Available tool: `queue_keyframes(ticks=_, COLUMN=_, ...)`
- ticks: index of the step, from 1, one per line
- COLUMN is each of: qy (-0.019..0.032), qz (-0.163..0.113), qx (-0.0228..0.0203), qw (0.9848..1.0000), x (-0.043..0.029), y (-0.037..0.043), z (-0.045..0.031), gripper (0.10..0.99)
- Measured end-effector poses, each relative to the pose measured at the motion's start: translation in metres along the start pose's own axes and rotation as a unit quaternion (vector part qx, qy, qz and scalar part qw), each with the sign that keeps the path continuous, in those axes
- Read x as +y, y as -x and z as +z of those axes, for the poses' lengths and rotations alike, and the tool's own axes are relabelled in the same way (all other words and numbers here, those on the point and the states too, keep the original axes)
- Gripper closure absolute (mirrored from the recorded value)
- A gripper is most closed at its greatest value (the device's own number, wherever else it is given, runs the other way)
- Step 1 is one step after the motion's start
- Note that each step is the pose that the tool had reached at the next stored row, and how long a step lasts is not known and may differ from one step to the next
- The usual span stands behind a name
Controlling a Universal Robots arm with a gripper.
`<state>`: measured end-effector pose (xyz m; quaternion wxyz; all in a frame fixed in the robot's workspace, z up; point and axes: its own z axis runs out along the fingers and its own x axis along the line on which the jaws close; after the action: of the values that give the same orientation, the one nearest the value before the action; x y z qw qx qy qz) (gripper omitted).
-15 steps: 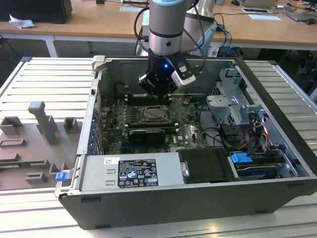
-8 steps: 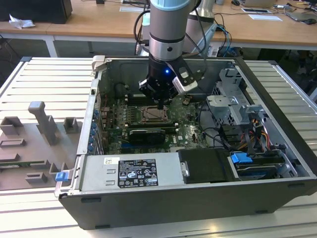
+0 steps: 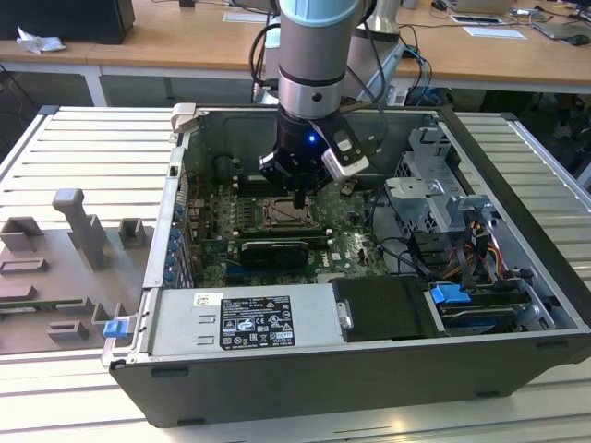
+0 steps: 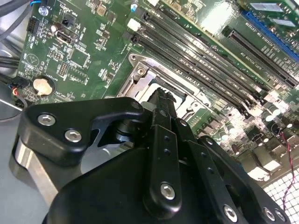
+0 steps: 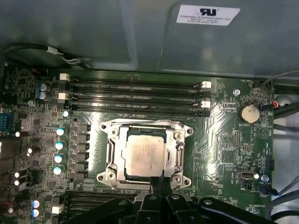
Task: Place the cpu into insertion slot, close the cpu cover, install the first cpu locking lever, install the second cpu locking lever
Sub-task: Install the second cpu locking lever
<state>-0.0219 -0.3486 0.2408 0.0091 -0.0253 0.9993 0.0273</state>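
The cpu [image 5: 144, 155], a pale silvery square, lies flat in the insertion slot [image 5: 122, 176] on the green motherboard. The cpu cover [image 5: 120, 151], a silvery metal frame, lies down around it with the chip showing through its window. My gripper [image 5: 161, 183] is shut with nothing between its black fingers, and its tips are at the socket's edge, beside the cover's rim. In the second wrist view the gripper [image 4: 161, 95] points down at the socket frame [image 4: 140, 70]. In the exterior view the gripper [image 3: 297, 197] hangs just over the socket [image 3: 284, 215] inside the open computer case.
Long black memory slots [image 5: 135, 95] run beside the socket. A black graphics card [image 3: 273, 251] lies close to it. The case walls [image 3: 305, 365], a drive cage [image 3: 434, 189] and loose cables [image 3: 480, 245] hem in the board. Grey fixtures [image 3: 78, 231] stand on the table at the exterior view's left.
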Motion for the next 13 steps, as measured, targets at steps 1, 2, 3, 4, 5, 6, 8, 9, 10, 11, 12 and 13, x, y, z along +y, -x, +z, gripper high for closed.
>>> queue_keyframes(ticks=1, qy=0.0, qz=0.0, qx=0.0, qw=1.0, x=-0.0016, y=-0.0001, z=0.0001, gripper=0.98)
queue_keyframes(ticks=2, qy=0.0, qz=0.0, qx=0.0, qw=1.0, x=-0.0026, y=-0.0001, z=0.0002, gripper=0.98)
queue_keyframes(ticks=3, qy=0.0001, qz=0.0, qx=0.0, qw=1.0, x=-0.0042, y=-0.0002, z=0.0005, gripper=0.98)
queue_keyframes(ticks=4, qy=0.0002, qz=0.0, qx=0.0, qw=1.0, x=-0.0053, y=-0.0003, z=0.0007, gripper=0.98)
queue_keyframes(ticks=5, qy=0.0004, qz=0.0, qx=0.0, qw=1.0, x=-0.007, y=-0.0004, z=0.0011, gripper=0.98)
queue_keyframes(ticks=6, qy=0.0005, qz=-0.001, qx=0.0, qw=1.0, x=-0.0081, y=-0.0005, z=0.0015, gripper=0.98)
queue_keyframes(ticks=8, qy=0.0008, qz=-0.002, qx=0.0, qw=1.0, x=-0.012, y=-0.0011, z=0.0023, gripper=0.98)
queue_keyframes(ticks=9, qy=0.0008, qz=-0.002, qx=0.0001, qw=1.0, x=-0.0137, y=-0.0015, z=0.0025, gripper=0.98)
queue_keyframes(ticks=10, qy=0.0008, qz=-0.002, qx=0.0001, qw=1.0, x=-0.0148, y=-0.002, z=0.0026, gripper=0.98)
queue_keyframes(ticks=11, qy=0.0009, qz=-0.002, qx=0.0, qw=1.0, x=-0.0157, y=-0.004, z=0.0028, gripper=0.98)
queue_keyframes(ticks=12, qy=0.001, qz=-0.002, qx=0.0001, qw=1.0, x=-0.0161, y=-0.0075, z=0.0029, gripper=0.98)
queue_keyframes(ticks=13, qy=0.0011, qz=-0.002, qx=0.0, qw=1.0, x=-0.0163, y=-0.0099, z=0.0029, gripper=0.98)
